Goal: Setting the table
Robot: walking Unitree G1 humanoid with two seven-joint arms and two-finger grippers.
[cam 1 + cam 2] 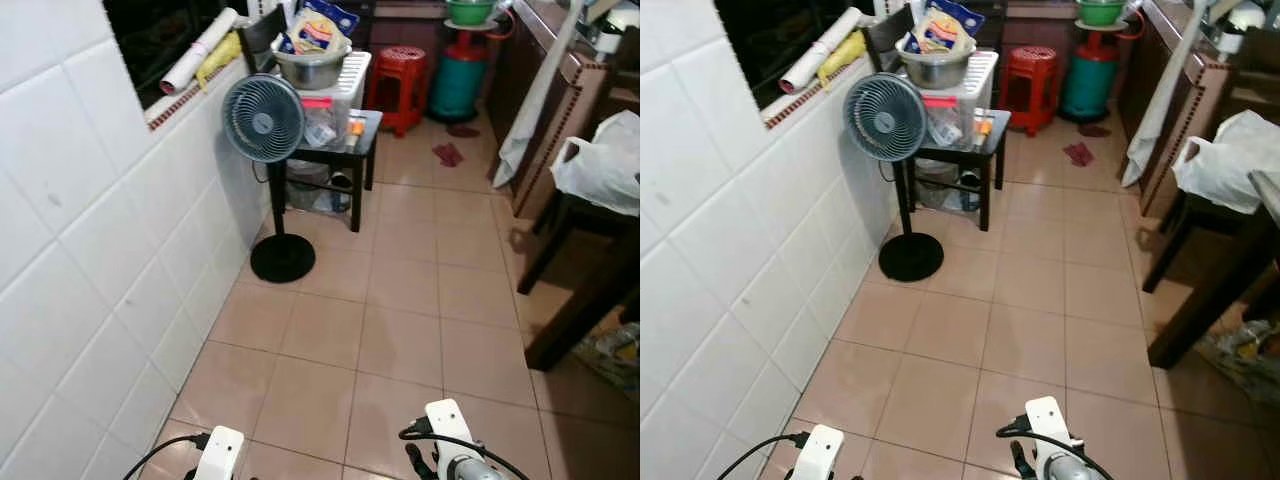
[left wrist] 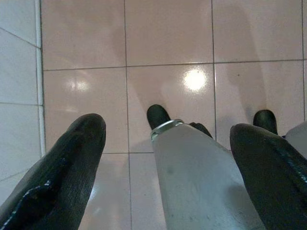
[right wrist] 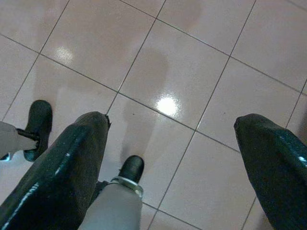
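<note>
A dark wooden table [image 1: 585, 285] stands at the right edge of the room, with a white plastic bag [image 1: 603, 172] on a dark chair beside it. Both arms hang low, and their wrists show at the bottom of the eye views, the left wrist [image 1: 220, 455] and the right wrist [image 1: 450, 430]. My left gripper [image 2: 168, 128] is open above the tiled floor and holds nothing. My right gripper [image 3: 172, 122] is also open and holds nothing. The robot's legs and black feet [image 3: 132, 167] are below the fingers.
A standing fan [image 1: 263, 118] is by the white tiled wall [image 1: 90, 250]. Behind it a black chair carries a steel bowl [image 1: 312, 68]. A red stool [image 1: 402, 75] and a green cylinder [image 1: 458, 85] stand at the back. Pink floor tiles [image 1: 400, 300] run down the middle.
</note>
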